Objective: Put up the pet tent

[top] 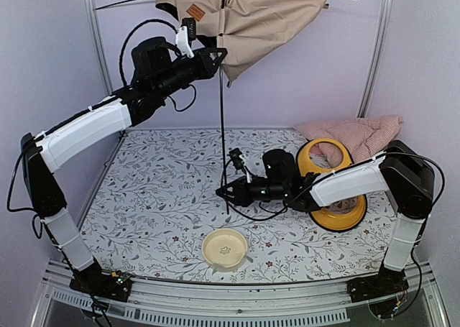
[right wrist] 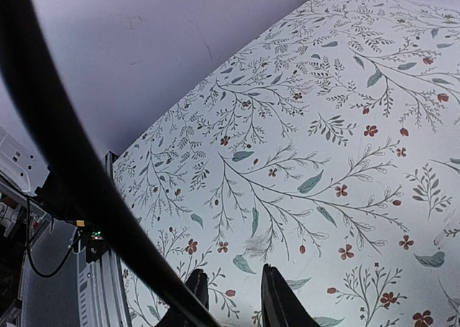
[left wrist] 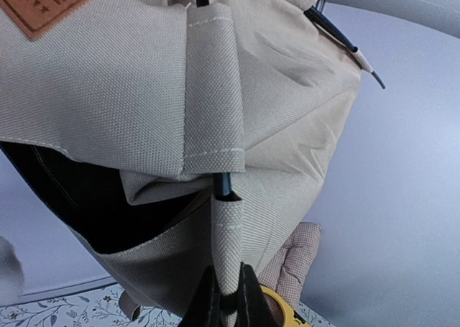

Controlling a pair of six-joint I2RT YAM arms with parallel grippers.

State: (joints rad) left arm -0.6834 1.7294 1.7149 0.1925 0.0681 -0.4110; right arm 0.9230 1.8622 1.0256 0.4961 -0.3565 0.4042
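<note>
The tan-beige pet tent [top: 248, 14] hangs crumpled high at the back, with its brown label [top: 195, 12] facing forward. My left gripper [top: 215, 55] is raised to it. In the left wrist view the left gripper [left wrist: 230, 300] is shut on a fabric pole sleeve of the tent [left wrist: 223, 241], and a black pole end [left wrist: 225, 185] shows just above the sleeve. A thin black pole [top: 222, 126] hangs from the tent down to the table. My right gripper [top: 221, 191] is low beside its lower end. In the right wrist view the right gripper [right wrist: 233, 295] is open, and the pole [right wrist: 65, 154] crosses just left of its left finger.
A cream bowl [top: 225, 249] sits near the front middle of the floral mat [top: 165, 197]. A yellow feeder tray [top: 332, 210] leans at the right behind my right arm. A pink checked cushion [top: 356, 134] lies at the back right. Metal frame posts [top: 93, 32] stand at both back corners.
</note>
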